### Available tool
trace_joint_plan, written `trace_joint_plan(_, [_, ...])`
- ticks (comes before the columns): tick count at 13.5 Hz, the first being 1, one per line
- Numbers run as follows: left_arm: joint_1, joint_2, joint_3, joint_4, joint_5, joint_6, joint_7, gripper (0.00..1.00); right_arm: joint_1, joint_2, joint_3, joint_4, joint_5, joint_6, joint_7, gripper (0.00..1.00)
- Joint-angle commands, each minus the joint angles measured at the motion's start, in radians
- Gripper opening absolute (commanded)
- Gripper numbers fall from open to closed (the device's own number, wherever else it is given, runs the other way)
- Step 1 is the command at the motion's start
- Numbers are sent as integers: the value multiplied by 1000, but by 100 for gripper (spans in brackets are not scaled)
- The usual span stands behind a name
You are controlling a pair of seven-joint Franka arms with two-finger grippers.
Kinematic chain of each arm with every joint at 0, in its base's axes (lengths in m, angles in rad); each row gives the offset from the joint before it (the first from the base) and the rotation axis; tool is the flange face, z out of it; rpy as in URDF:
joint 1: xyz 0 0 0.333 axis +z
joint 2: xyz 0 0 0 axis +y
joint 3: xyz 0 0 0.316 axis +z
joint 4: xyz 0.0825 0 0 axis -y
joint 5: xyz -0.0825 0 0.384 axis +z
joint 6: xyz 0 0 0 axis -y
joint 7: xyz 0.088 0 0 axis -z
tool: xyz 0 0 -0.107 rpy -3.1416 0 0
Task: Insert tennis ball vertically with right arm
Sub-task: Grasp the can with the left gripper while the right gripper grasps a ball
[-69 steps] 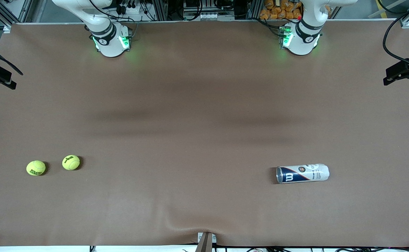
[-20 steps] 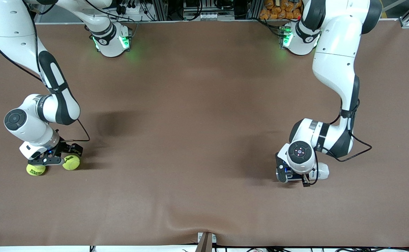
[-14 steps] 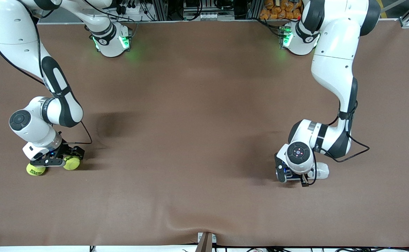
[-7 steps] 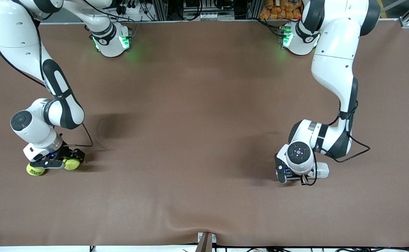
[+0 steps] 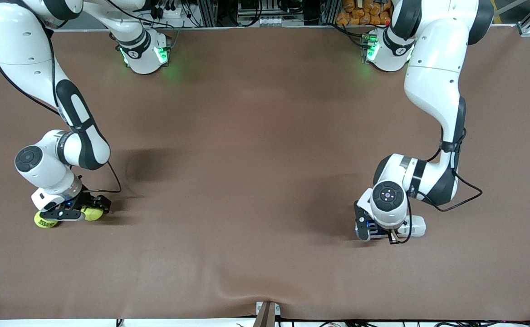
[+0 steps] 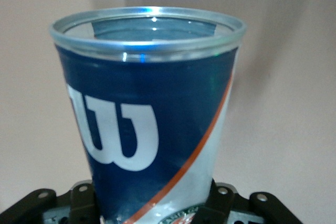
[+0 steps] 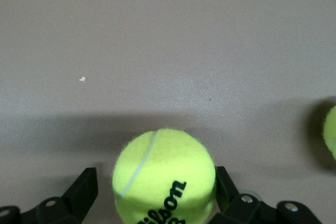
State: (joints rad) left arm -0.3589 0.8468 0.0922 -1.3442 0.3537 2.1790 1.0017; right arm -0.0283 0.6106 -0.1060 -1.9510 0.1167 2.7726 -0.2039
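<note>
Front view: the table (image 5: 265, 159) is spanned by both arms, the left gripper (image 5: 374, 228) clamped around the lying can (image 5: 417, 225), which is seen tilting, mouth up. The right gripper (image 7: 156, 192), fingers (image 7: 84, 190) spread wide, straddles a tennis ball (image 5: 93, 213) at the right arm's end; an off-centre squeeze could squirt it toward the second ball (image 5: 43, 221) just beside it.

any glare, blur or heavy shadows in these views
Front view: evenly lit, with soft dark arm shadows across the table and green glow at both bases. Left wrist view: a bright highlight on the rim of the can, and the picture looks soft. Right wrist view: the arm and gripper cast a broad shadow band, and the end effector fingers beside the tennis ball look slightly soft.
</note>
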Motion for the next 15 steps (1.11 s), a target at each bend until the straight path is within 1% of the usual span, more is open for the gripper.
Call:
trace_joint_plan(1, [-6, -49, -38, -4, -30, -8, -12, 64, -10, 11, 9, 18, 24, 12, -60, 25])
trace_joint_plan(3, [-8, -71, -51, -3, -135, -8, -34, 64, -10, 0, 9, 23, 24, 8, -65, 0])
trace_joint_plan(4, [-8, -72, -72, 5, -184, -8, -61, 64, -10, -5, 9, 24, 24, 5, -65, 0])
trace_joint_plan(6, [-6, -77, -133, 51, -255, -4, -145, 64, -7, -31, 9, 23, 24, -14, -65, 0])
trace_joint_plan(8, [-6, -71, -205, 88, -320, 30, -254, 64, -7, -86, 9, 32, 24, -114, -65, 0])
trace_joint_plan(9, [-6, -72, -231, 88, -352, 62, -296, 64, -5, -112, 9, 50, 24, -175, -63, 0])
trace_joint_plan(11, [-5, -72, -290, 86, -416, 149, -351, 63, -5, -153, 8, 117, 24, -342, -63, 0])
trace_joint_plan(13, [-5, -71, -330, 85, -487, 237, -406, 63, -5, -179, 5, 237, 23, -558, -60, 0])
trace_joint_plan(14, [-6, -68, -348, 83, -519, 293, -423, 63, -7, -180, 2, 310, 21, -675, -58, 0])
trace_joint_plan(15, [-6, -65, -362, 82, -553, 350, -433, 63, -7, -178, 0, 372, 17, -764, -57, 0])
